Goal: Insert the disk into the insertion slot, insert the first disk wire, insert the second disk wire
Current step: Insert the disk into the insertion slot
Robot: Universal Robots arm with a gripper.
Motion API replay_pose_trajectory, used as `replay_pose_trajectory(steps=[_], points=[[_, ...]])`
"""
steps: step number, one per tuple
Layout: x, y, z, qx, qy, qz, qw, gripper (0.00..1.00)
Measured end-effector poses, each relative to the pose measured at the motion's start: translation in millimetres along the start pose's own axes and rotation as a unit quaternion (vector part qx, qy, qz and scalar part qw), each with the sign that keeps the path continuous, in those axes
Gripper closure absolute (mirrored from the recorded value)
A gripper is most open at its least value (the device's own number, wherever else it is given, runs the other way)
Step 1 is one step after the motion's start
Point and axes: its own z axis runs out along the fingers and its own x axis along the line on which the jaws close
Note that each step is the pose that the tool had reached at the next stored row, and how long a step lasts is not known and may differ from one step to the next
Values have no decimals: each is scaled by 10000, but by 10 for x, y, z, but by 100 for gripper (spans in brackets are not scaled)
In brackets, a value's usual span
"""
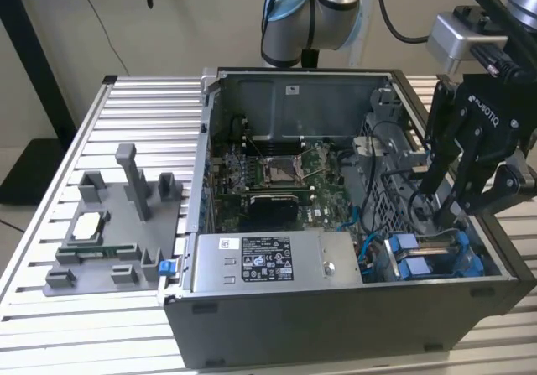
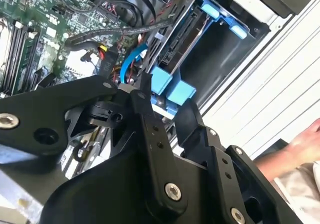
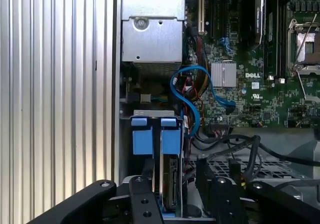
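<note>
At the near corner of the computer case [image 1: 336,325], toward the exterior view's right, the hand [image 1: 442,203] hung over the insertion slot [image 3: 150,114]. Its fingers [image 3: 142,201] were spread and released, one on each side of the disk [image 3: 170,184]; whether either touched it could not be told.

The disk stood on edge, sunk in the slot. Its blue carrier tab [image 3: 170,136] was level with a second blue tab [image 3: 141,136] just beside it. Judgement: first step done or nearly so.

A blue cable [image 3: 187,91] looped from the motherboard [image 3: 250,58] toward the disk's end; whether it was plugged in could not be seen. Black cables [image 3: 250,149] lay loose over perforated metal near the slot. Both wire steps judged outstanding.
</note>
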Motion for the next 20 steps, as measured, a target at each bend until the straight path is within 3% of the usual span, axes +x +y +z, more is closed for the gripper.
replay_pose_trajectory(steps=[8,16,18,20], points=[[-79,12,-75,12,0,-1,10000,0],[-307,20,-80,45,-1,0,10000,0],[-346,22,-76,56,-36,-2,10000,0],[-358,21,-66,61,-105,-6,9999,0]])
